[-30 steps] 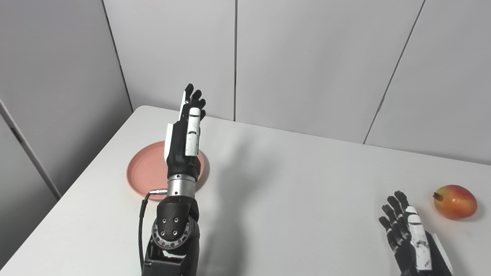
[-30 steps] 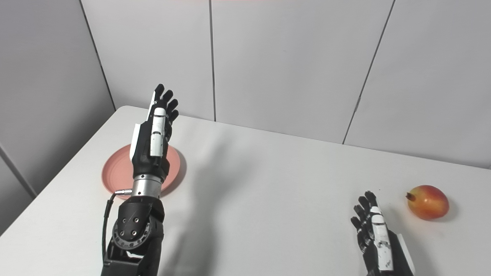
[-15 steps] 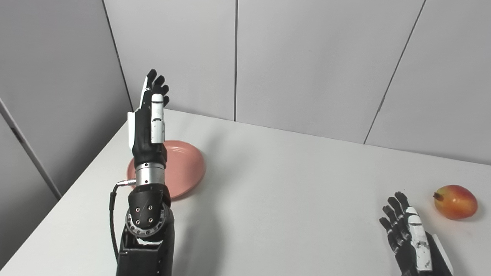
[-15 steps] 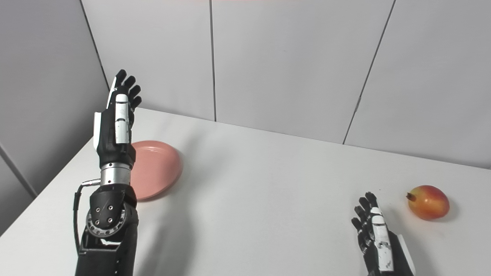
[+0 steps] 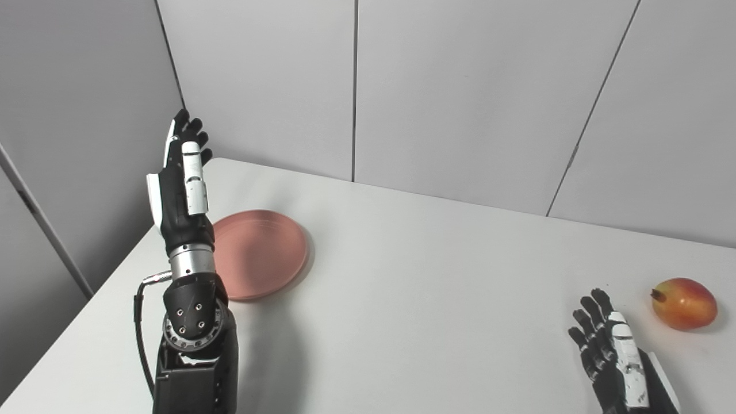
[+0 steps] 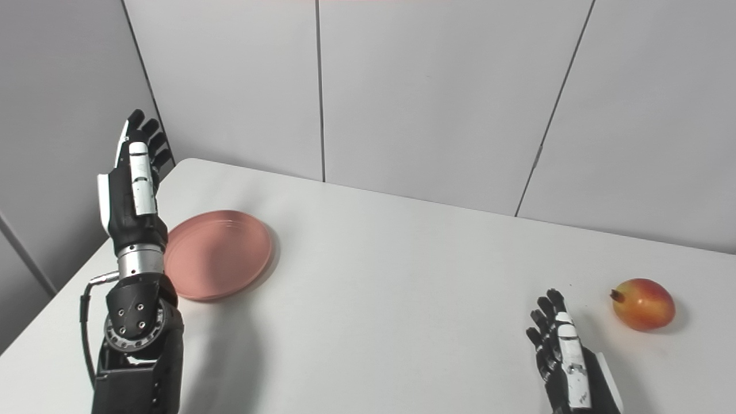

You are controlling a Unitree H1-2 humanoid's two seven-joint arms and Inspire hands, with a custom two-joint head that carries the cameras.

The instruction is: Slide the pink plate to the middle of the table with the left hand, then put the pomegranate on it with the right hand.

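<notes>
**Left hand raised beside the pink plate, right hand resting near the pomegranate**

Left hand (image 5: pixel 183 190) stands upright above the left edge of the white surface (image 5: pixel 431 287), fingers straight and spread a little apart, holding nothing. Its fingertips point up toward the grey wall panels (image 5: pixel 460 86), and the palm is turned edge-on to the cameras. The hand sits just to the left of the pink plate (image 5: pixel 261 253) and does not touch it; the wrist and forearm overlap the plate's left rim in the left eye view, while in the right eye view the forearm stands just beside that rim. A black cable (image 5: pixel 141 322) loops out from the silver wrist collar and runs down along the forearm.

The pink plate lies flat on the left part of the surface, near the far left corner, with nothing on it. It is well apart from the middle of the surface.

Right hand (image 5: pixel 618 356) is low at the bottom right, fingers extended and slightly apart, empty, pointing up and away over the surface. Whether it rests on the surface or hangs just above it cannot be told.

The pomegranate (image 5: pixel 684 303), red and yellow with a dark stub at its left end, lies on the surface at the far right, near the right hand's fingertips but clear of them.
</notes>
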